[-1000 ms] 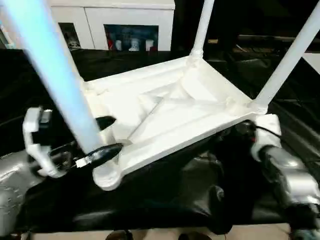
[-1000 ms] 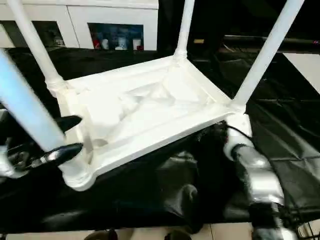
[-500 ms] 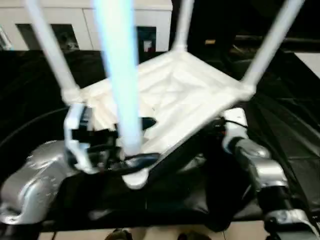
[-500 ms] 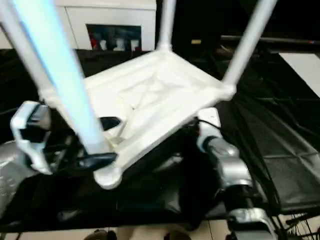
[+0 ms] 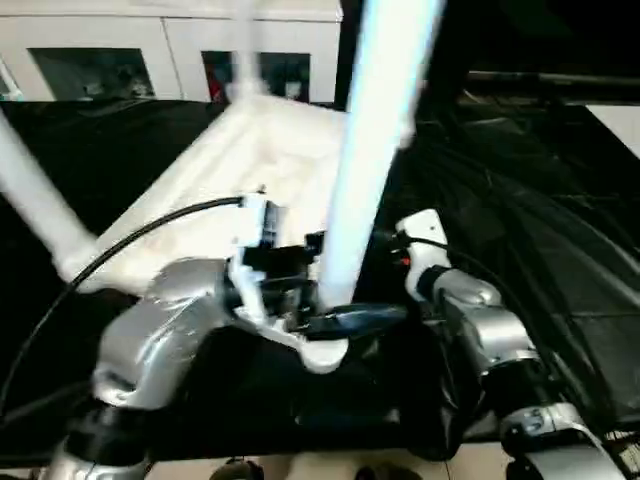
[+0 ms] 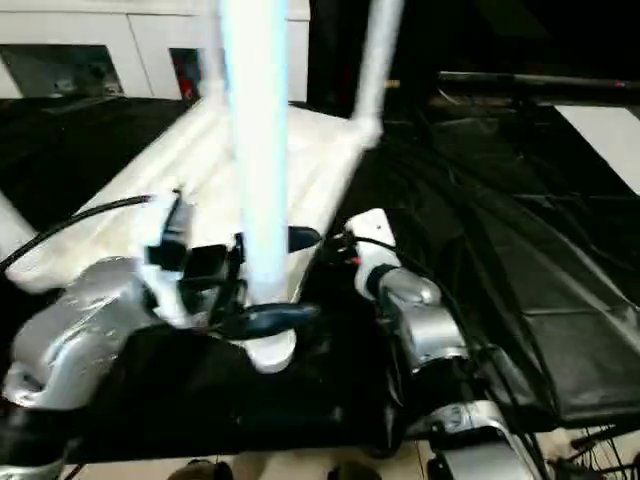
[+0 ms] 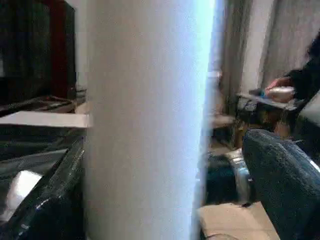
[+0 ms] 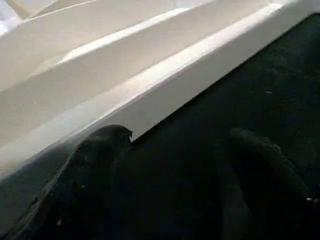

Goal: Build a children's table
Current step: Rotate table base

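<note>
The children's table (image 5: pixel 250 140) lay upside down on the black-covered surface (image 5: pixel 560 250), its underside facing up and its legs rising from the corner sockets. The left end effector (image 5: pixel 335 285) was open around the nearest leg (image 5: pixel 375 150), just above the flared end seated in the near corner socket, with one black finger (image 5: pixel 350 320) on each side of the tube; in the left wrist view the leg (image 7: pixel 145 120) stood between the two dark fingers (image 7: pixel 285 180). The right end effector (image 8: pixel 170 175) sat low at the tabletop's near edge, beside that same corner, fingers spread apart with nothing between them; one finger (image 8: pixel 95 160) reached the white rim (image 8: pixel 200 70), though contact could not be judged. Another leg (image 5: pixel 35 210) slanted up at the left corner, and one more (image 6: pixel 375 60) rose at the far side. A white cabinet (image 5: pixel 130 50) stood behind the surface.
</note>
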`<state>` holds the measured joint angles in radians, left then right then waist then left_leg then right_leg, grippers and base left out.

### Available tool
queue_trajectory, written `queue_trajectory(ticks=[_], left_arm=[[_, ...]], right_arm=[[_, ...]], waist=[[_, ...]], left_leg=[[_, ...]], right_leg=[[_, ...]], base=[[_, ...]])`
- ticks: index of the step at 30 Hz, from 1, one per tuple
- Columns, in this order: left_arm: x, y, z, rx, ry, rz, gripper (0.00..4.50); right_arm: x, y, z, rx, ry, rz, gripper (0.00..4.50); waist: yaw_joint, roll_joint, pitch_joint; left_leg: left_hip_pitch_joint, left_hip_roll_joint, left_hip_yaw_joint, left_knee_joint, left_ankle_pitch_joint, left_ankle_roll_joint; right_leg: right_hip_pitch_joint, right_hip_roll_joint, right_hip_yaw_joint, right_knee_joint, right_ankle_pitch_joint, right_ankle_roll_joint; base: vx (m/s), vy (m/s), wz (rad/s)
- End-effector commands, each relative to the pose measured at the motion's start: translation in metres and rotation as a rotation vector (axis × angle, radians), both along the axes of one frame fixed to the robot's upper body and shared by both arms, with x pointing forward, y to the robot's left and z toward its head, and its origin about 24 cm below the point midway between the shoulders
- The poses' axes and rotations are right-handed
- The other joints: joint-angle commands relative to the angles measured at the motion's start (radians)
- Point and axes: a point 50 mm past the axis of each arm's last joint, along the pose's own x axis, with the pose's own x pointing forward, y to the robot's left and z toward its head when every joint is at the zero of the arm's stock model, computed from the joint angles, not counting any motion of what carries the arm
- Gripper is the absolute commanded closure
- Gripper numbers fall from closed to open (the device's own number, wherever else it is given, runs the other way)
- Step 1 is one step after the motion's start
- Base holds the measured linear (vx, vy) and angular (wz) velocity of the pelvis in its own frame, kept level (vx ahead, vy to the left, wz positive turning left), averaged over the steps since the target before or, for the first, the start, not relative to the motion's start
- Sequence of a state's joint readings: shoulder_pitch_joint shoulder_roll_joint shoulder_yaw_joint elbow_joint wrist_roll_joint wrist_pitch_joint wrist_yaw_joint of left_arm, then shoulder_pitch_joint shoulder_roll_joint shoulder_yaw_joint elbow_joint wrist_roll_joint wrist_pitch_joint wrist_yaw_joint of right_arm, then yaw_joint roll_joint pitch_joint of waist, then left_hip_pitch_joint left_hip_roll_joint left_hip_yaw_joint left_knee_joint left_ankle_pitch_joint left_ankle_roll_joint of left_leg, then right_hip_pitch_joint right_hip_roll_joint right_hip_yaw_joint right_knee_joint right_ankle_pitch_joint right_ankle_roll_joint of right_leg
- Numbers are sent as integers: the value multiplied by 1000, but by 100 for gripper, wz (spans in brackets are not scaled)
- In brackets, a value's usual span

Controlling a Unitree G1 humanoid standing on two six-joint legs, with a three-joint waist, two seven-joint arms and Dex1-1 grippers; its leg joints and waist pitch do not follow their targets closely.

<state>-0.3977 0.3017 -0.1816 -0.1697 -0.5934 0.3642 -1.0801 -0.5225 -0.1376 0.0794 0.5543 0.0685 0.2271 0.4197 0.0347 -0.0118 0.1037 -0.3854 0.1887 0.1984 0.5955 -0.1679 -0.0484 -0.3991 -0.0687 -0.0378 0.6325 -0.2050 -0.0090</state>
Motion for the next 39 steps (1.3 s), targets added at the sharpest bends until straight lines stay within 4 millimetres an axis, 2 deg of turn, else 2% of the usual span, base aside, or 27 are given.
queue_trajectory(ticks=[1, 4, 6, 7, 9, 11, 14, 18, 21, 22, 24, 25, 28, 31, 34, 36, 37, 39], left_arm=[[16, -12, -6, 74, -16, 113, 5], [38, -16, -12, 149, -52, 283, 5], [41, -16, -13, 160, -57, 307, 5], [49, -17, -13, 158, -60, 359, 5], [57, -16, -12, 168, -71, 427, 5], [58, -17, -13, 180, -79, 441, 5], [58, -19, -14, 173, -83, 437, 5], [57, -26, -14, 137, -85, 438, 5], [59, -30, -14, 116, -92, 448, 5], [57, -29, -12, 101, -94, 416, 5], [55, -28, -11, 96, -96, 396, 5], [50, -22, -11, 97, -98, 324, 5], [45, -14, -13, 107, -79, 248, 5], [38, 3, -19, 134, -45, 151, 5], [41, 17, -25, 189, -27, 141, 5], [41, 22, -28, 227, -22, 125, 5], [40, 36, -37, 348, 11, 68, 5], [40, 42, -40, 403, 12, 55, 5]], right_arm=[[-1, 18, 4, 14, -22, 88, 76], [-1, 19, 2, 10, -24, 93, 76], [-1, 19, 2, 10, -23, 94, 76], [-1, 18, 2, 10, -24, 92, 76], [-1, 17, 2, 9, -24, 93, 76], [-1, 17, 2, 14, -24, 97, 76], [-3, 22, 3, 40, -27, 136, 76], [-9, 30, 5, 97, -10, 219, 76], [-9, 27, 5, 66, -32, 209, 76], [-5, 17, 8, 57, -54, 156, 76], [-3, 12, 10, 54, -66, 129, 76], [2, -3, 15, 57, -89, 73, 76], [4, -19, 22, 53, -111, 34, 76], [6, -49, 34, 37, -146, -8, 76], [3, -65, 39, 6, -160, 10, 76], [1, -69, 40, -6, -158, 30, 76], [-7, -74, 41, -52, -145, 115, 76], [-11, -76, 41, -78, -139, 155, 76]], waist=[[7, 15, -84], [9, 12, -82], [7, 8, -82], [4, 10, -82], [5, 11, -83], [7, 10, -83], [11, 12, -83], [13, 10, -83], [13, 7, -82], [13, 6, -83], [14, 7, -82], [16, 10, -83], [18, 12, -86], [25, 16, -85], [30, 21, -84], [32, 21, -82], [31, 20, -82], [34, 25, -82]], left_leg=[[24, 34, -17, -62, -146, -2], [22, 36, -19, -65, -170, -9], [19, 35, -22, -65, -183, -17], [15, 34, -23, -65, -181, -16], [19, 34, -21, -62, -184, -8], [17, 35, -22, -63, -188, -6], [21, 37, -21, -63, -190, -5], [19, 38, -22, -64, -195, 1], [18, 38, -21, -63, -193, 4], [19, 37, -21, -63, -193, 3], [19, 38, -21, -63, -196, 3], [20, 37, -21, -63, -190, 3], [20, 38, -20, -62, -168, 8], [24, 37, -17, -61, -168, 10], [25, 34, -16, -61, -183, 8], [25, 34, -16, -63, -194, 7], [25, 35, -16, -64, -204, 2], [26, 37, -18, -66, -214, 4]], right_leg=[[52, -58, 45, -65, -32, -235], [52, -59, 44, -71, -63, -225], [56, -62, 43, -71, -89, -220], [58, -63, 43, -70, -89, -220], [52, -61, 44, -76, -95, -224], [53, -62, 43, -76, -104, -228], [48, -60, 43, -77, -103, -238], [49, -60, 42, -76, -95, -245], [49, -62, 43, -78, -109, -242], [49, -63, 44, -79, -115, -242], [47, -63, 43, -80, -122, -242], [47, -64, 43, -79, -119, -242], [47, -60, 43, -71, -67, -256], [47, -56, 43, -69, -47, -256], [45, -53, 42, -73, -67, -251], [45, -55, 42, -75, -87, -246], [47, -56, 43, -77, -112, -242], [46, -53, 42, -77, -126, -230]], base=[[0, 0, 0], [0, 0, 0], [0, 0, 0], [0, 0, 0], [0, 0, 0], [0, 0, 0], [0, 0, 0], [0, 0, 0], [0, 0, 0], [0, 0, 0], [0, 0, 0], [0, 0, 0], [0, 0, 0], [0, 0, 0], [0, 0, 0], [0, 0, 0], [0, 0, 0], [0, 0, 0]])
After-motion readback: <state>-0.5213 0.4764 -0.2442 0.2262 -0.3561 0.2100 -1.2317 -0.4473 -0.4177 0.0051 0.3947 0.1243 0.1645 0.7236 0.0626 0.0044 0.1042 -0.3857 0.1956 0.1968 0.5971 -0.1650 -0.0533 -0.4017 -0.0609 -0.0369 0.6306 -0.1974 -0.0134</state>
